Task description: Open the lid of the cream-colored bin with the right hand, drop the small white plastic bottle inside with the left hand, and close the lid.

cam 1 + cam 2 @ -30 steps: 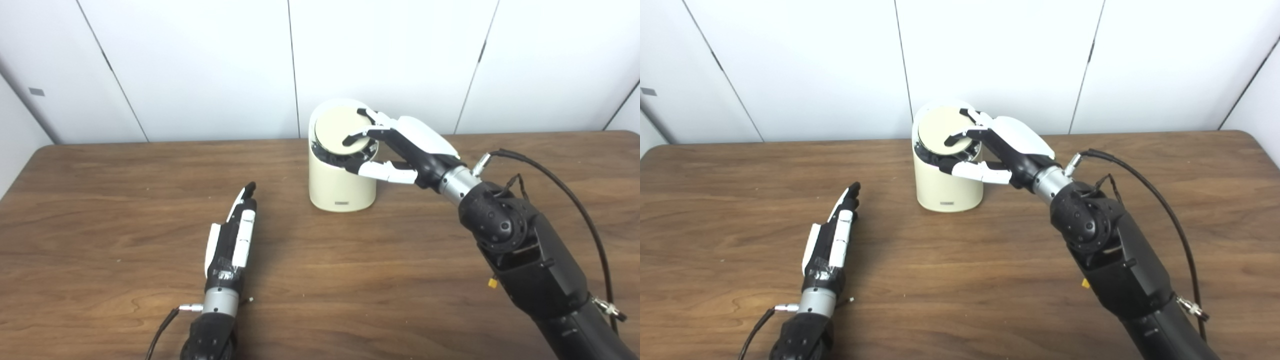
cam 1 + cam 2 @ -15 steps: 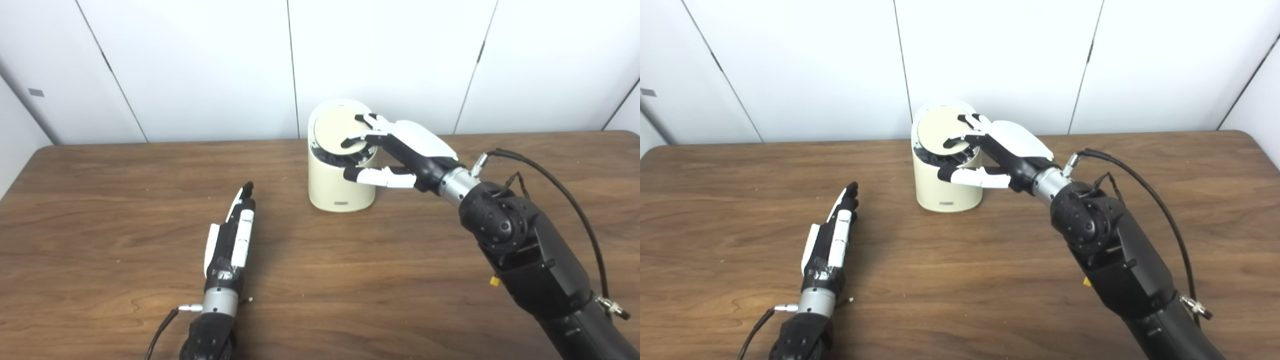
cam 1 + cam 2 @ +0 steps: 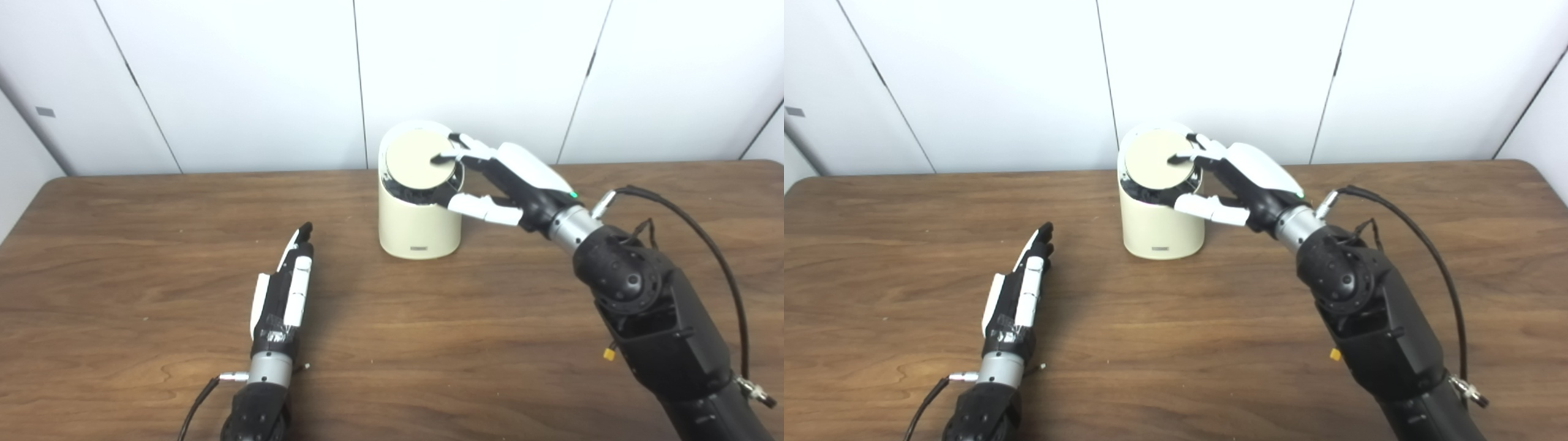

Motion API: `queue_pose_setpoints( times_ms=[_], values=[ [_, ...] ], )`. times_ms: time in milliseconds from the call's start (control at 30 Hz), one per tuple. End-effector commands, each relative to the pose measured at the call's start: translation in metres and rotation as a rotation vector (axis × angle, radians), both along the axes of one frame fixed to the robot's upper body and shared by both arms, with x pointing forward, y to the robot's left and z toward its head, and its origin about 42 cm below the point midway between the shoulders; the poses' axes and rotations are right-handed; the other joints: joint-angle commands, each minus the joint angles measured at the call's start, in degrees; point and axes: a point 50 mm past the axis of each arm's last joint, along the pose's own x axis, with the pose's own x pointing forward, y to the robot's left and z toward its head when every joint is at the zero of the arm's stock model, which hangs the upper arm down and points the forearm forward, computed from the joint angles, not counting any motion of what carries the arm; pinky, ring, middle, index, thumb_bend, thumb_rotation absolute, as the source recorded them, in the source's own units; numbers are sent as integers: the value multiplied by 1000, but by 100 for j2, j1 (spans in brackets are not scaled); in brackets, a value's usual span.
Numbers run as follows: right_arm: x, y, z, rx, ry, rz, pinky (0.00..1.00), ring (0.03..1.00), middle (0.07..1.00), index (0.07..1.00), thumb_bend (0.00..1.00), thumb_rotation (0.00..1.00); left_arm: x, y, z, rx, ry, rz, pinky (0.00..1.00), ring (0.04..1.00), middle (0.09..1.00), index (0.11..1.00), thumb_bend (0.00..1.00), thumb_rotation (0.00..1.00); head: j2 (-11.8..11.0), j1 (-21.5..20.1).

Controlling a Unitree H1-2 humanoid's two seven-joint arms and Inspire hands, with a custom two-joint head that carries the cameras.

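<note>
Right hand [image 3: 502, 177] still at the bin lid; bin [image 3: 418, 228] interior hidden.

Left eye view: sitting at head height, looking forward and down over the table [image 3: 429, 343]; taking in both arms rising from the bottom edge.
Right eye view: sitting just beside the first, facing the same way, showing everything displaced leftward.
Nearness: both standing at middling range; forearms looming closest, white wall panels [image 3: 1213, 67] lying farthest.
Shared ground: both covering the left hand [image 3: 288, 288], the right hand [image 3: 1243, 184], the bin [image 3: 418, 208] at the right hand's fingertips, and the table's far edge beyond it.
</note>
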Motion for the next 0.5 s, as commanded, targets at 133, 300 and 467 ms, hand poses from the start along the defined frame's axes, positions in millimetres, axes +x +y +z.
queue_pose_setpoints(
  times_ms=[133,300,467],
  values=[
    [-15,-11,28,87,-168,-56,1000,1000,1000,905,578,1000,4,0,5,-28,-12,1,1000,991,994,978,598,1000,-15,-4],
    [-34,-33,13,130,-140,-123,961,1000,1000,897,529,1000,4,3,5,-23,-21,6,1000,997,994,975,598,1000,-19,21],
    [-53,-57,-24,209,-36,-194,987,1000,994,915,560,1000,2,12,7,-23,-42,0,997,996,994,981,577,1000,-7,-21]
  ],
)
